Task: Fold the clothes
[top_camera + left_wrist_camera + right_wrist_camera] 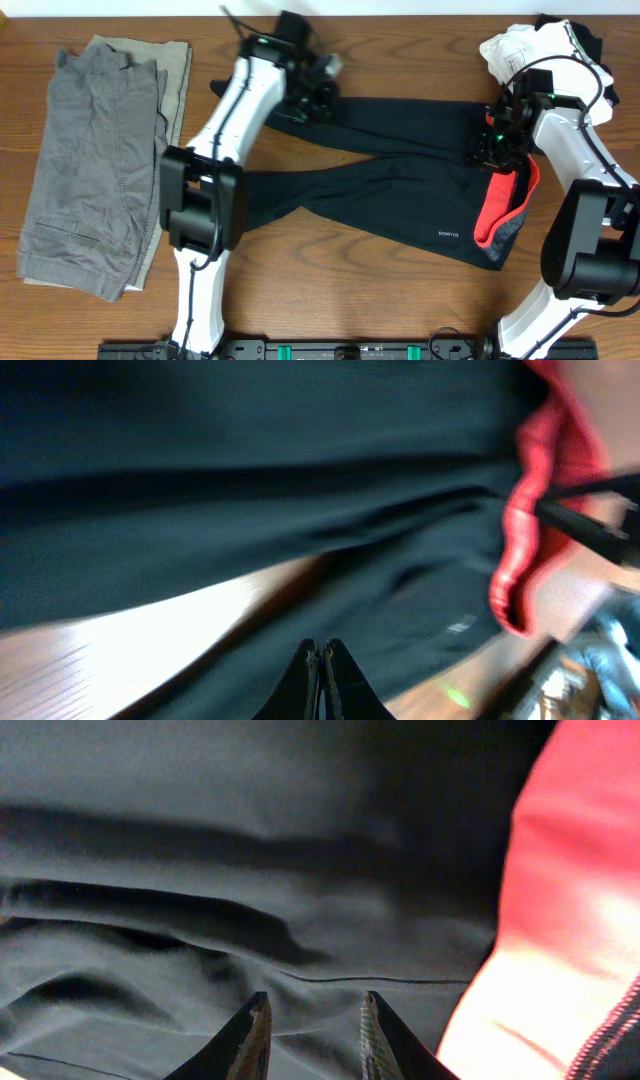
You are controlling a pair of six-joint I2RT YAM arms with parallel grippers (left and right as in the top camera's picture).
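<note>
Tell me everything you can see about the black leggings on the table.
The leggings are long and black, and the fabric looks thin and stretchy, with soft wrinkles. They lie flat on the wooden table, both legs stretching to the left, apart at their ends. At the right end the waistband is turned open, coral-red with grey. A tiny white logo sits near it. The left gripper, shut, is at the upper leg's end. The right gripper, open, is over the cloth beside the waistband.

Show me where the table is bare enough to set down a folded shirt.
Widest bare wood: front edge, between left arm and right arm, below the leggings. A smaller strip lies behind the leggings, between left gripper and white pile. Crowded: right side, and left by the grey clothes.
</note>
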